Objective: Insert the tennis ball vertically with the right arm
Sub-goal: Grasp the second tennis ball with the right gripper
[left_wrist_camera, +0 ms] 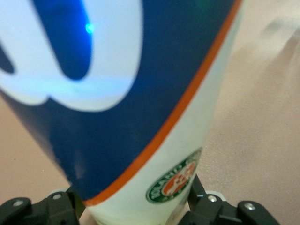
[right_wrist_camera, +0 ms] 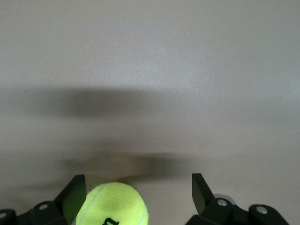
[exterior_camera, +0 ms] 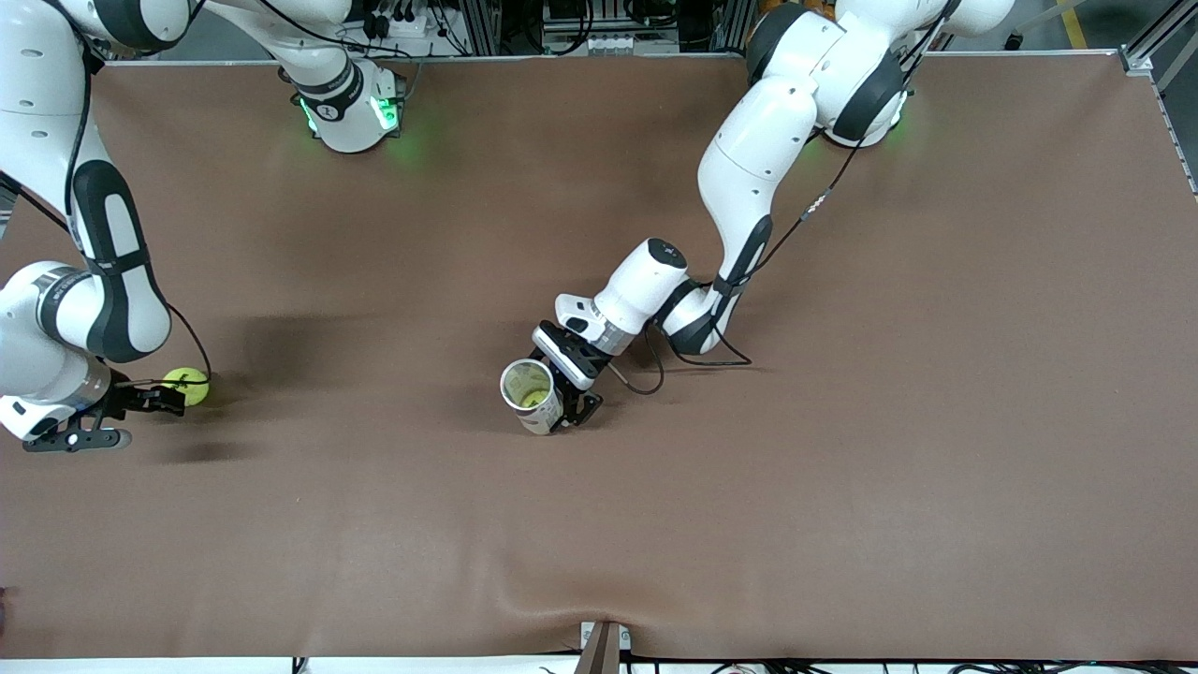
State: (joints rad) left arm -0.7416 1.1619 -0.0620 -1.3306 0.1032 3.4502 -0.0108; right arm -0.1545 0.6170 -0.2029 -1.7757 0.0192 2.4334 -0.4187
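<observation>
A yellow-green tennis ball point(exterior_camera: 187, 385) lies on the brown table at the right arm's end. My right gripper point(exterior_camera: 173, 401) is low at the ball and open. In the right wrist view the ball point(right_wrist_camera: 112, 208) sits between the spread fingers, close against one finger point(right_wrist_camera: 75, 192), and my right gripper point(right_wrist_camera: 139, 192) is not closed on it. My left gripper point(exterior_camera: 560, 404) is shut on a tennis ball can point(exterior_camera: 530, 396) at the table's middle, its open mouth turned upward. In the left wrist view the can point(left_wrist_camera: 140, 117) is white and blue with an orange stripe, between my left gripper point(left_wrist_camera: 136, 208) fingers.
The brown cloth table point(exterior_camera: 842, 468) spreads wide around both grippers. A black cable point(exterior_camera: 646, 374) loops on the cloth beside the left wrist. The arm bases stand along the table edge farthest from the front camera.
</observation>
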